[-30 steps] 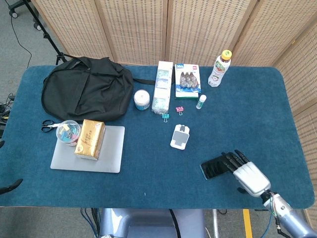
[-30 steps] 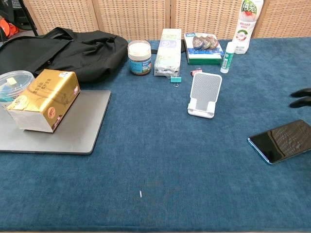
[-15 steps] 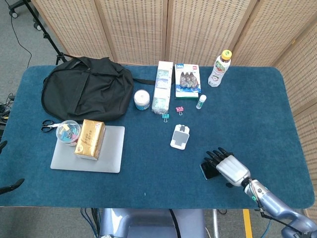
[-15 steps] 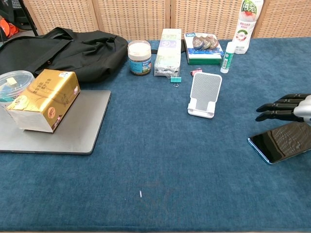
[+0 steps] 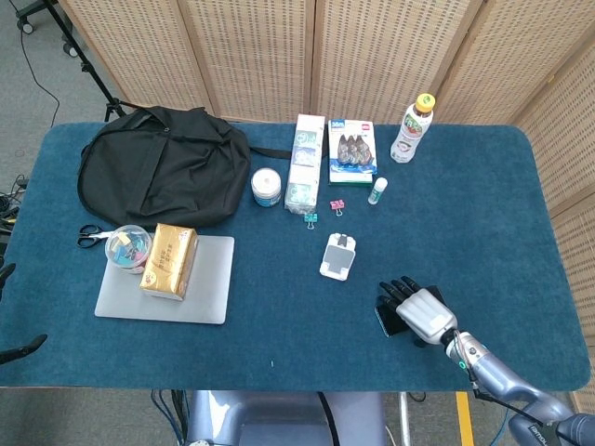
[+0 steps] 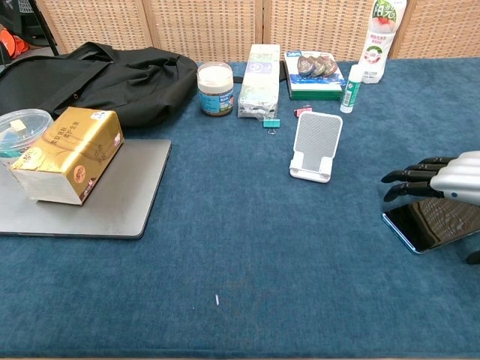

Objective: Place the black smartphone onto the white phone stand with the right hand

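The black smartphone (image 6: 435, 223) lies flat on the blue table near the front right; in the head view only its left end (image 5: 388, 321) shows past my hand. My right hand (image 6: 439, 180) (image 5: 416, 309) hovers just over the phone, palm down, fingers spread and pointing left, holding nothing. The white phone stand (image 6: 315, 146) (image 5: 338, 256) stands empty near the table's middle, to the left of and beyond the phone. My left hand is out of the chest view, but its fingers show at the left edge of the head view.
Behind the stand are a binder clip (image 6: 271, 122), a white box (image 6: 259, 70), a jar (image 6: 215, 88), a glue stick (image 6: 350, 88) and a bottle (image 6: 380, 30). A laptop (image 6: 90, 196) with a gold box (image 6: 66, 154) and a black bag (image 6: 105, 79) fill the left.
My right hand has moved left across the phone, and now covers more of it in the head view. The phone and stand have not moved.
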You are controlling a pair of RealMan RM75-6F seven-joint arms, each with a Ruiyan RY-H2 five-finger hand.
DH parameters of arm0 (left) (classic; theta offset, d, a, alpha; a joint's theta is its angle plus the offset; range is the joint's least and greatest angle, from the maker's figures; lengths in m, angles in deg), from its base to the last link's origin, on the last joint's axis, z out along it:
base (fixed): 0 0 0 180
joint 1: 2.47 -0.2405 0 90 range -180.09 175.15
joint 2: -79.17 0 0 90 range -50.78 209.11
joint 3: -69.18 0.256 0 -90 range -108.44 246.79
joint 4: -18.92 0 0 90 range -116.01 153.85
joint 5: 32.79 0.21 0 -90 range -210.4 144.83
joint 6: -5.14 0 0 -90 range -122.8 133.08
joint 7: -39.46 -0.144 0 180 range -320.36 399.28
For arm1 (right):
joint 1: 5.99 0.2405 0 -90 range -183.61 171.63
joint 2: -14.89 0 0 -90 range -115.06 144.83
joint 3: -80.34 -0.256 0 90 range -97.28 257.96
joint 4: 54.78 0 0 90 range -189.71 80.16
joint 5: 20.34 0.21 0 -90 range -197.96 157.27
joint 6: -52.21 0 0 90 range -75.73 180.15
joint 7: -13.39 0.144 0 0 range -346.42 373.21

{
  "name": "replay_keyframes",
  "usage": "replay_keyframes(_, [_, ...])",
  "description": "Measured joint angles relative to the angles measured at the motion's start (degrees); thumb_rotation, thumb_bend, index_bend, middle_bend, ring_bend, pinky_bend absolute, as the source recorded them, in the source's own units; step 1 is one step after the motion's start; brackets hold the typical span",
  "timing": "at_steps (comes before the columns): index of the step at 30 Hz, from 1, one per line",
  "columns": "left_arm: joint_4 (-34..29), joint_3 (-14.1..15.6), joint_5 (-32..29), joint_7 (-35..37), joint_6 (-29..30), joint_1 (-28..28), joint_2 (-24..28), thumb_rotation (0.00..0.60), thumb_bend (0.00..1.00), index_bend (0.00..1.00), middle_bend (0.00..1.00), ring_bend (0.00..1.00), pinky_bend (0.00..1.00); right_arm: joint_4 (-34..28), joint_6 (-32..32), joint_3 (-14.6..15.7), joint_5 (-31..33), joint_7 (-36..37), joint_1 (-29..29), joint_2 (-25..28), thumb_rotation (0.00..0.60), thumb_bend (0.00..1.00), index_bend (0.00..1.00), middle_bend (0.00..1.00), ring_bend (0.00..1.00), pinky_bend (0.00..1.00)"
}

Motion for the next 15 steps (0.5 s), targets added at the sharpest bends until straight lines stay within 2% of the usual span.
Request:
replay_keyframes(4, [0.0,0.0,-0.2,-0.1,-0.2,0.1,0.0,0.6,0.0,0.0,0.0,0.0,0.0,2.3,0.3,0.3,-0.3,0.5,0.3,-1.6,0.6,0.0,0.19,0.11,0.07,0.11])
replay_keyframes(7, [-0.1,-0.1,-0.4,-0.1,-0.4,0.1,0.0,0.6,0.0,0.0,0.0,0.0,0.0,4.4,0.6,0.5,-0.3,1.2,0.4,-2.8,0.6,0.0,0.23,0.2,0.15,0.18])
replay_keyframes(10, [-0.1,-0.1,-0.5,-0.2,-0.5,0.2,0.0,0.6,0.0,0.0,0.0,0.0,0.0,6.2,1.5,0.6,-0.4,2.4,0.5,-3.8,0.6,0.0,0.31,0.33,0.27,0.31])
replay_keyframes(12, [-0.1,-0.1,-0.5,-0.2,-0.7,0.3,0.0,0.6,0.0,0.0,0.0,0.0,0.0,7.1,2.4,0.7,-0.8,3.3,0.5,-4.3,0.6,0.03,0.37,0.41,0.35,0.39])
replay_keyframes(15, [-0.2,0.0,-0.5,-0.3,-0.8,0.3,0.0,0.6,0.0,0.0,0.0,0.0,0.0,8.7,3.9,1.1,-2.0,5.1,0.6,-4.9,0.6,0.11,0.43,0.47,0.4,0.43])
